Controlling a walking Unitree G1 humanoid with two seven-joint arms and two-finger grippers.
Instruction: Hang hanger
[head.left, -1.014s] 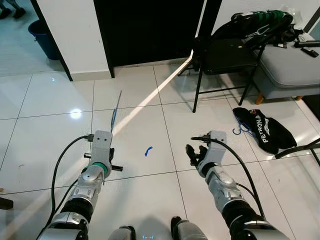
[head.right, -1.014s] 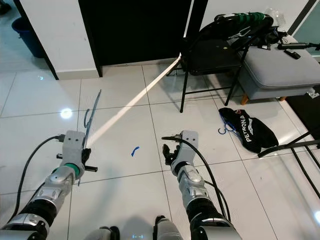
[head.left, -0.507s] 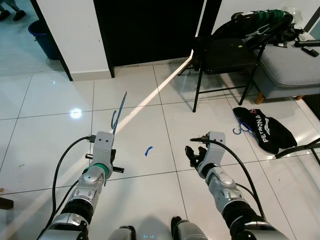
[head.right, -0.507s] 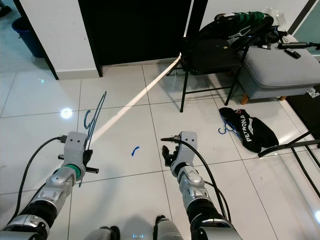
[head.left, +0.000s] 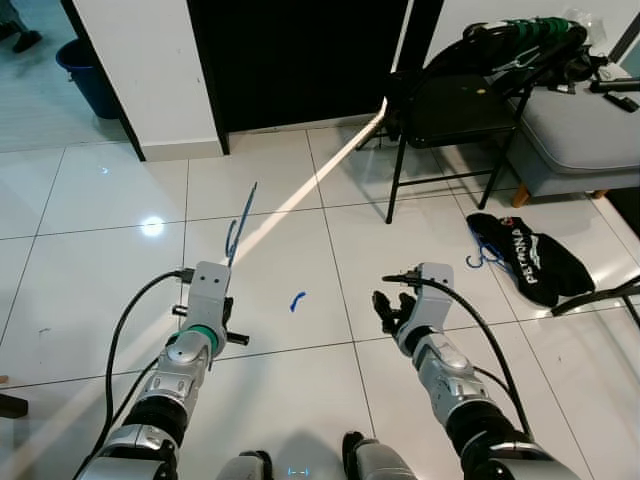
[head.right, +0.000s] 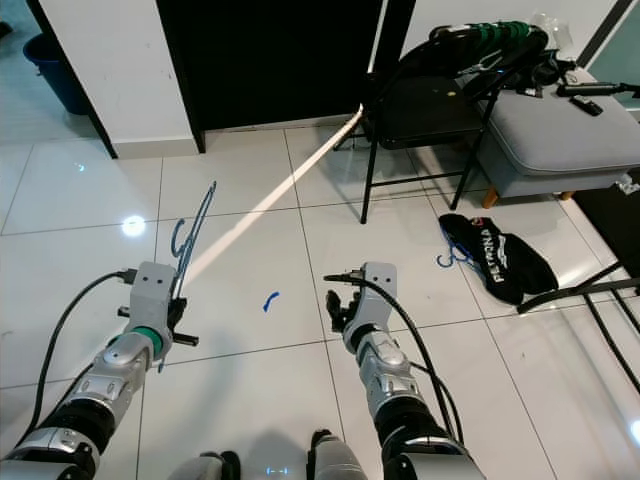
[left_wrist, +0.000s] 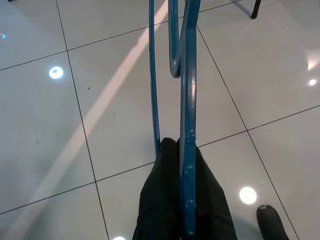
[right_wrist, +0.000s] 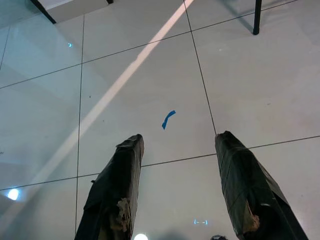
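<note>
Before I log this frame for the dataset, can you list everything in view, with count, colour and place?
hangers: two, blue, one held out ahead of the left arm over the floor, one on the floor at right
tape scrap: one, blue, on the floor between the arms
folding chair: one, black, ahead to the right, piled with dark items
bag: one, black with white lettering, on the floor at right
ottoman: one, grey, far right
bin: one, dark blue, far left
floor: white glossy tiles
left gripper: black fingers shut on the hanger
right gripper: black fingers open, holding nothing, over the floor
</note>
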